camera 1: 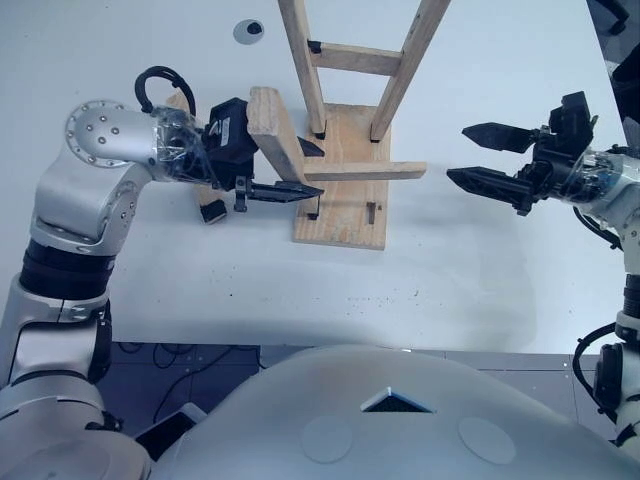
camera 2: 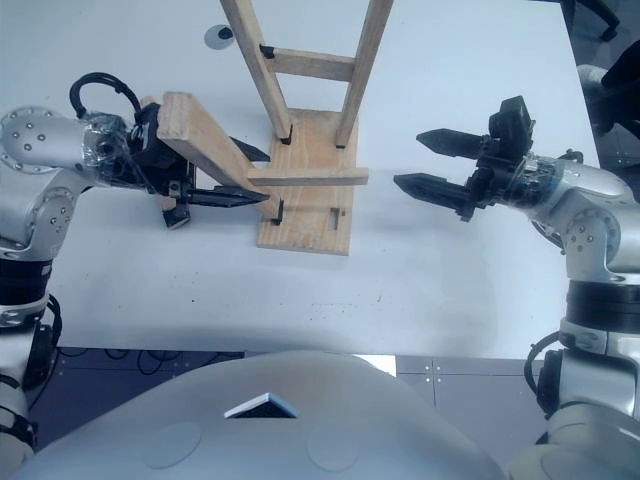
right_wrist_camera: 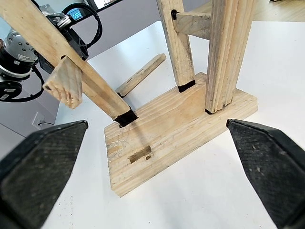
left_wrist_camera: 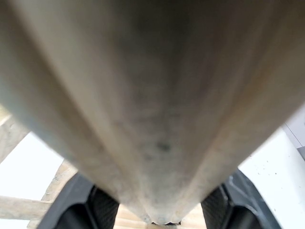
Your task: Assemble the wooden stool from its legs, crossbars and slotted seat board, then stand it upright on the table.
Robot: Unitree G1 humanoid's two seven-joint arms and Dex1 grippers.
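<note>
The slotted seat board [camera 1: 345, 215] lies flat on the white table. Two legs [camera 1: 303, 60] stand in its far slots, joined by a crossbar [camera 1: 355, 58]. My left gripper [camera 1: 297, 170] is shut on a third leg [camera 1: 272, 125], which is tilted with its foot at a near slot [right_wrist_camera: 125, 116]. A crossbar [camera 1: 365, 172] sticks out from this leg over the board. One slot [right_wrist_camera: 139, 153] is empty. My right gripper [camera 1: 478, 156] hovers open to the right of the board, holding nothing.
A loose wooden piece [right_wrist_camera: 140, 75] lies on the table behind the left arm. The piece's black end [camera 1: 212, 212] sits left of the board, and a grey disc [camera 1: 250, 30] lies at the back. The table's front edge [camera 1: 300, 343] is near.
</note>
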